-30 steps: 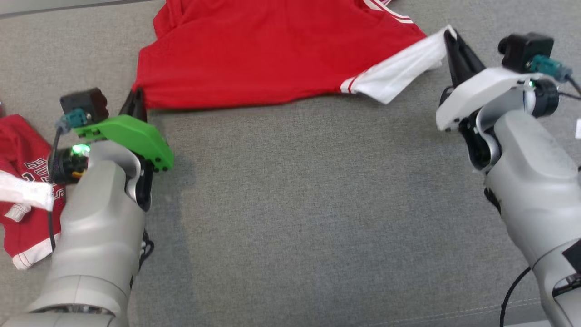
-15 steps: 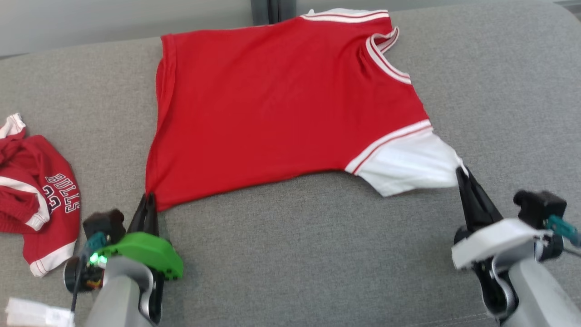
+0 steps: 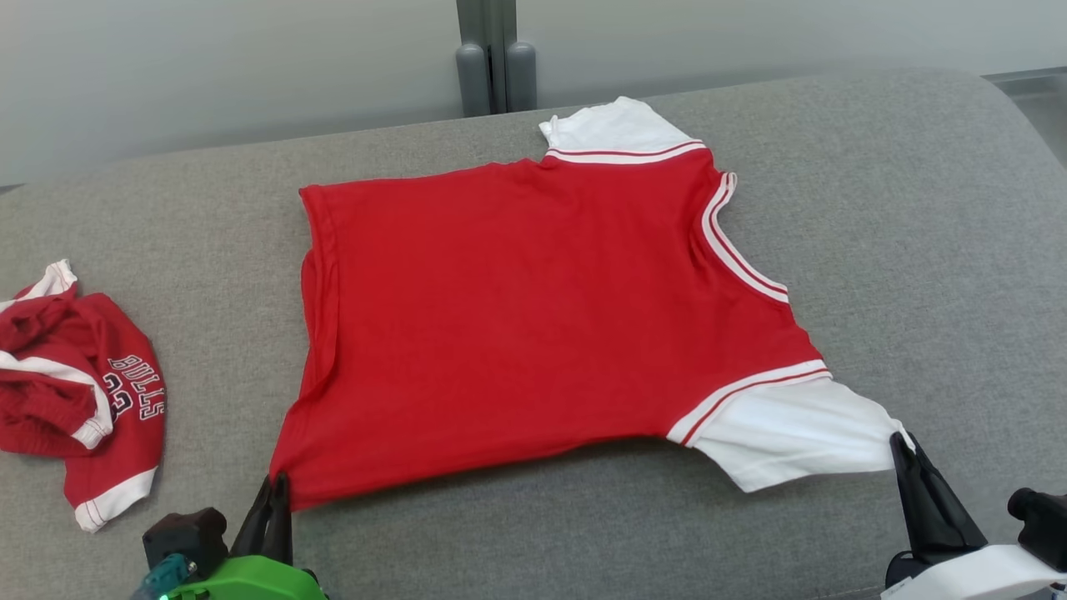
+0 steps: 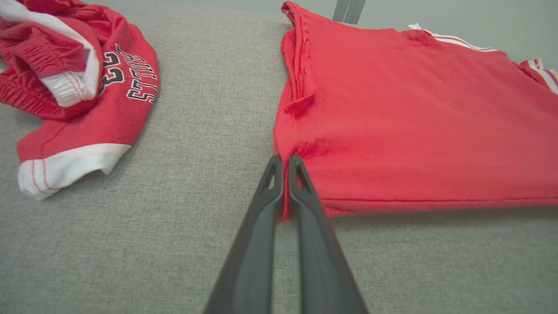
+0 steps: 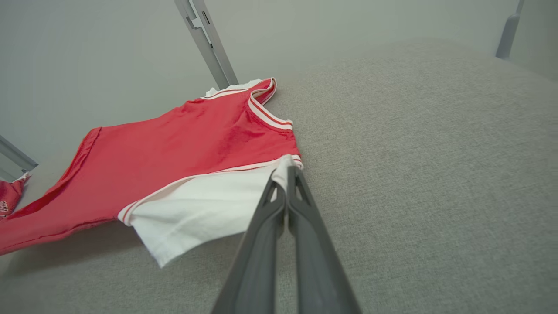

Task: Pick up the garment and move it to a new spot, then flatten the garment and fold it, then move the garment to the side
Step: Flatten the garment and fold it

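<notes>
The red garment [image 3: 517, 317] lies spread nearly flat on the grey fabric-covered bench [image 3: 917, 208], with its hem toward the robot's left and its white-trimmed neck toward the right. The left gripper [image 3: 273, 492] is closed on the near hem corner. The right gripper [image 3: 902, 446] is closed on the tip of the near white sleeve [image 3: 792, 433]. Between them the garment's near edge hangs slightly raised and casts a shadow on the fabric. The far white sleeve [image 3: 613, 129] reaches close to the bench's rear edge, where a grey post [image 3: 488, 58] stands against the pale wall. Right of the garment the bench is open up to its rounded corner, and a broad open strip runs along the front. To the left, apart from the garment, sits a crumpled second red piece of clothing [image 3: 92, 392] with white trim. It is lettered "BULLS" [image 3: 137, 398] above a number partly folded out of sight.
</notes>
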